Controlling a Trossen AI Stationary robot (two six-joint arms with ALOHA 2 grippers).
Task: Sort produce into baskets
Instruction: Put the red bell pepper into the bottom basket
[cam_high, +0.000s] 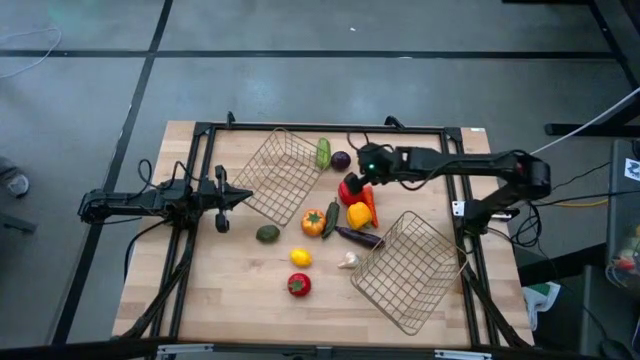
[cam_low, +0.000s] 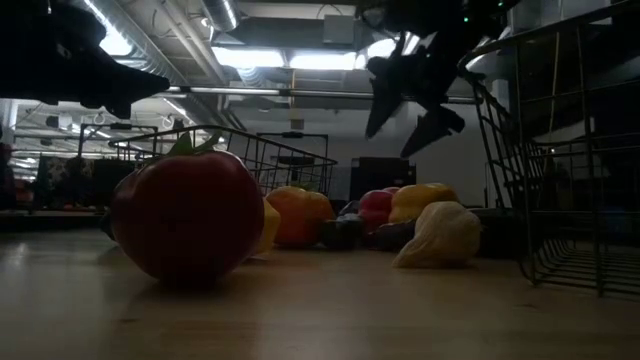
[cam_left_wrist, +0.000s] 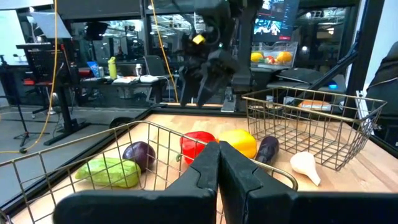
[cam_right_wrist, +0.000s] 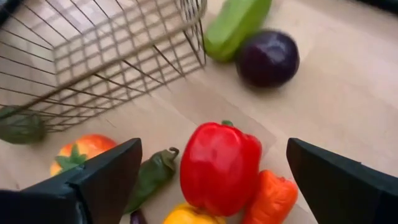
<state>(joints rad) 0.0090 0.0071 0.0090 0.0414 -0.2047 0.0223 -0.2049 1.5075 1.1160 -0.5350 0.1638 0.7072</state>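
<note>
My right gripper (cam_high: 358, 178) hangs open above the red pepper (cam_high: 349, 191). In the right wrist view (cam_right_wrist: 214, 155) its fingers stand apart on either side of that pepper (cam_right_wrist: 221, 165), clear of it. In the low view it hangs well above the table (cam_low: 408, 100). Close by lie an orange pepper (cam_right_wrist: 270, 199), a yellow pepper (cam_high: 358, 215), a purple onion (cam_right_wrist: 268, 57) and a green cucumber (cam_right_wrist: 236, 25). My left gripper (cam_high: 238, 197) is shut and empty at the left basket's (cam_high: 280, 175) near-left edge. The right basket (cam_high: 410, 270) stands at the near right.
Loose on the table lie an orange tomato-like piece (cam_high: 313, 221), a dark green piece (cam_high: 331, 218), an aubergine (cam_high: 358, 237), an avocado (cam_high: 267, 233), a lemon (cam_high: 300, 257), garlic (cam_high: 348, 260) and a red tomato (cam_high: 298, 285). A black frame (cam_high: 200, 130) edges the table.
</note>
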